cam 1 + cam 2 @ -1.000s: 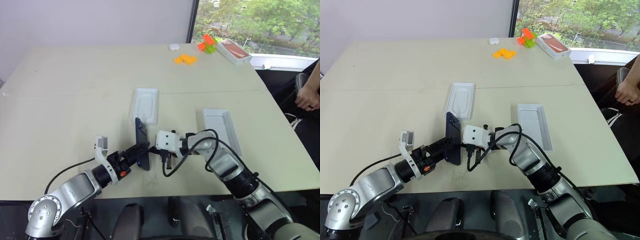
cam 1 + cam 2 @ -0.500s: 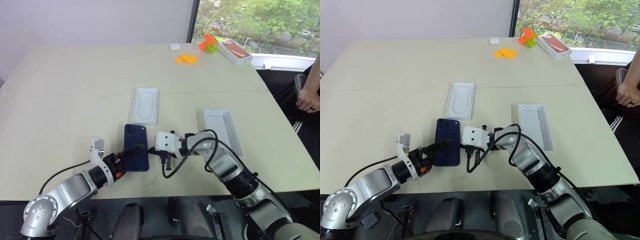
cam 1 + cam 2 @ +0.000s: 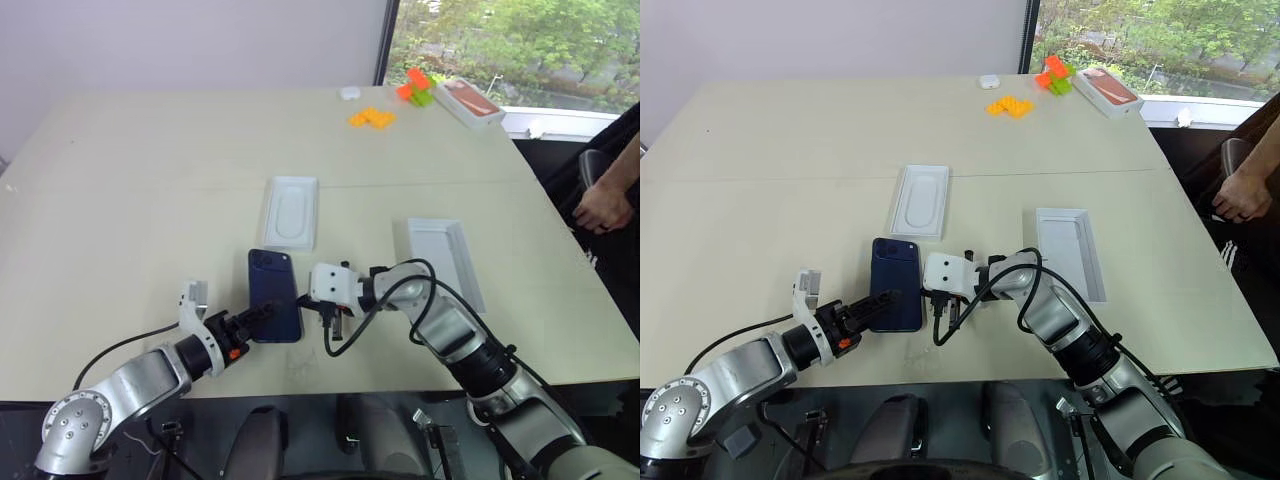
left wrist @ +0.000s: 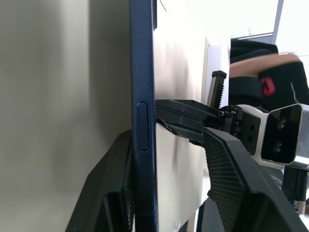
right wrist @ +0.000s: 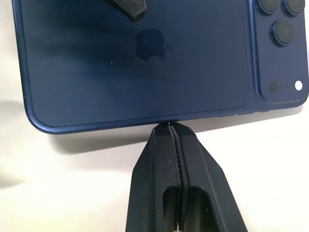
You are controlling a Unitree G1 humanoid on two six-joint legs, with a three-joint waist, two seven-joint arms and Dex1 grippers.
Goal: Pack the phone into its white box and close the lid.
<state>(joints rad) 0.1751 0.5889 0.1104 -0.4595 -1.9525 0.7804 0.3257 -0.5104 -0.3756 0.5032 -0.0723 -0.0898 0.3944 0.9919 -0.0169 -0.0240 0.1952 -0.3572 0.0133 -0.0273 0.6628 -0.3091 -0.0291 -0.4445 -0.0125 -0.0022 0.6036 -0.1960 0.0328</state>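
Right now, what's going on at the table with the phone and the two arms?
The phone is propped up off the table at its left edge, back side up, between the two grippers. The left gripper straddles the phone's near edge, one finger against it and the other standing off, so it isn't clamped. The right gripper is shut, its tips at the phone's long side. The white box and the lid lie open and apart on the table, so packing hasn't begun.
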